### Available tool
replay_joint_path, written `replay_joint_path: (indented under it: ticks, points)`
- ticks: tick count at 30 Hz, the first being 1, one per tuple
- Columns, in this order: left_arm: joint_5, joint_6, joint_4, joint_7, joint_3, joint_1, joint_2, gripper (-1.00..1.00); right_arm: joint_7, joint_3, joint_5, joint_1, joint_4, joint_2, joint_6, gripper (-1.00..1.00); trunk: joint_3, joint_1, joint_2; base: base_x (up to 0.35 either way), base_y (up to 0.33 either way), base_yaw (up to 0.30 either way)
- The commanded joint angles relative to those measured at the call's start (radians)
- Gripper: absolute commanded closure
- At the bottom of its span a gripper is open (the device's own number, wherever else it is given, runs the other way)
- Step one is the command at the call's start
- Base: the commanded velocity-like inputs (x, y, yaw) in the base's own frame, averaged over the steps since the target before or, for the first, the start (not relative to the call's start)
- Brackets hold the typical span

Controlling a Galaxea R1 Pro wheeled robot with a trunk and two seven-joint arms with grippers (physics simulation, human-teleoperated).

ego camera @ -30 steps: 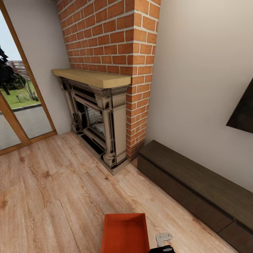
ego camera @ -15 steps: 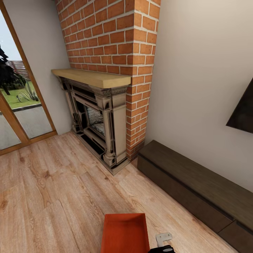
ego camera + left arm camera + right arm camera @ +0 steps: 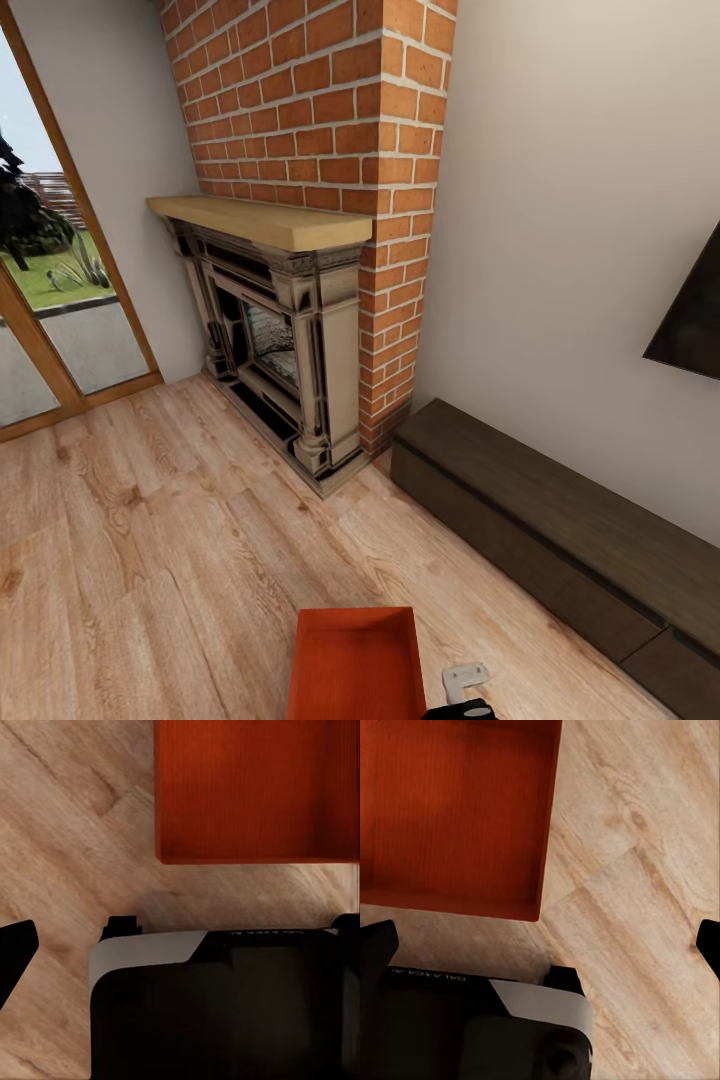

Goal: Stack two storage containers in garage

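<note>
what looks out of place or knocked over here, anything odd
Nothing stands out. The orange bin sits flat and upright on the wood floor, empty, with no spill or damage. The fireplace and low cabinet look normal.

Wooden mantel (image 3: 262, 222) on brick chimney (image 3: 330, 100); glass door (image 3: 50, 290) beside.

Bin (image 3: 355, 665): orange-red, finely ribbed bottom. Floor (image 3: 150, 540): light wood planks, visible grain. Chimney (image 3: 320, 100): red brick, pale mortar. Mantel (image 3: 265, 222): light wood. Cabinet (image 3: 560, 530): dark brown. Wall (image 3: 580, 200): plain off-white.
</note>
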Motion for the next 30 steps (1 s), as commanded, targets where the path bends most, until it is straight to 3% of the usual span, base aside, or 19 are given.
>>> replay_joint_path:
  ticks: [1, 5, 11, 17, 30]
  points:
    - [0.011, 0.0, 0.0, -0.012, -0.008, -0.001, 0.001, -1.0, 0.029, 0.005, 0.004, 0.0, -0.002, -0.001, 0.009, -1.0, -0.002, 0.0, -0.001, 0.0, 0.0, 0.0]
    - [0.011, -0.001, 0.0, -0.024, -0.008, -0.001, 0.002, -1.0, 0.126, -0.002, 0.004, 0.0, -0.002, -0.005, 0.014, -1.0, -0.002, 0.0, -0.001, 0.0, 0.0, 0.0]
    - [0.011, -0.005, -0.001, -0.029, -0.007, -0.001, 0.001, -1.0, 0.168, -0.007, 0.005, 0.0, -0.002, -0.006, 0.015, -1.0, -0.002, 0.0, -0.001, 0.0, 0.0, 0.0]
    - [0.012, -0.009, -0.002, -0.027, -0.006, -0.001, 0.001, -1.0, 0.17, -0.009, 0.006, 0.0, -0.002, -0.006, 0.013, -1.0, -0.002, 0.0, -0.001, 0.0, 0.0, 0.0]
    - [0.012, -0.045, -0.007, -0.003, -0.007, -0.013, 0.004, -1.0, 0.071, -0.006, 0.011, -0.005, -0.01, -0.002, 0.011, -1.0, -0.002, 0.0, -0.001, 0.0, 0.0, 0.0]
